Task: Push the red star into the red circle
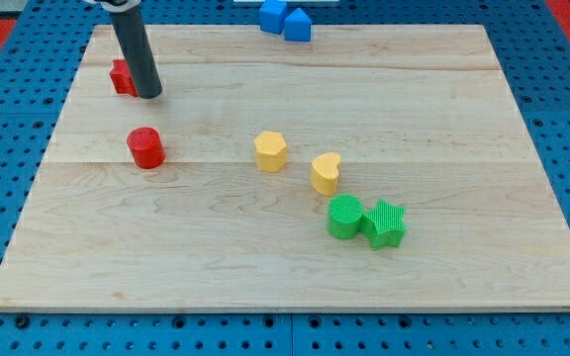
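Your tip (pixel 149 96) sits down on the board (pixel 295 277) near its top-left corner, touching or just beside the right side of the red star (pixel 121 77). The rod hides part of the star, so you cannot tell whether they are truly in contact. There is no pincer on this arm, only the bare rod, so nothing opens or clamps.

The red circle (pixel 146 147) stands below the star, toward the board's left edge, a little to the right of the star and apart from it, with clear wood between them.

You should expect the star to be light and rigid, probably plastic, and to slide easily on the smooth wood. Its points will likely make it spin or slip off the round rod if you push off-centre. You cannot grip it; press on the face opposite the circle, which means the star's top side, slightly left, aiming through its middle. From where the tip stands now, a push would send it left off the board rather than down.

Well away lie two yellow blocks (pixel 271 151) (pixel 326 172) mid-board, a green cylinder (pixel 344 217) touching a green star (pixel 385 222) toward the lower right, and two blue blocks (pixel 273 16) (pixel 297 25) at the top edge
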You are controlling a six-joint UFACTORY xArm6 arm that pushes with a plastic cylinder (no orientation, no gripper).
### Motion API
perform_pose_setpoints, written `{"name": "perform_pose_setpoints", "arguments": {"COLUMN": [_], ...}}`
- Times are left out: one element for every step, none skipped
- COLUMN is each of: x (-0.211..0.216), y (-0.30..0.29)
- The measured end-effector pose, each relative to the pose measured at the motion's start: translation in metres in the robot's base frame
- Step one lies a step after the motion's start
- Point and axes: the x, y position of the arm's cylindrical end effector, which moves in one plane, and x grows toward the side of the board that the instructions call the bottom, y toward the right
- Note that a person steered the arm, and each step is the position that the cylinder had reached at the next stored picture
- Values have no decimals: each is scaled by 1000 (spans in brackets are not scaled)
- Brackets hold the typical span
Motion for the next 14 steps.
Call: {"name": "perform_pose_setpoints", "arguments": {"x": [21,-10,-60,-69,-53,-45,-36,-52,-54,-2,32,34,25,10], "y": [20,34,25,-4,-3,-3,1,1,-15,-17,-21,-11,18,-3]}}
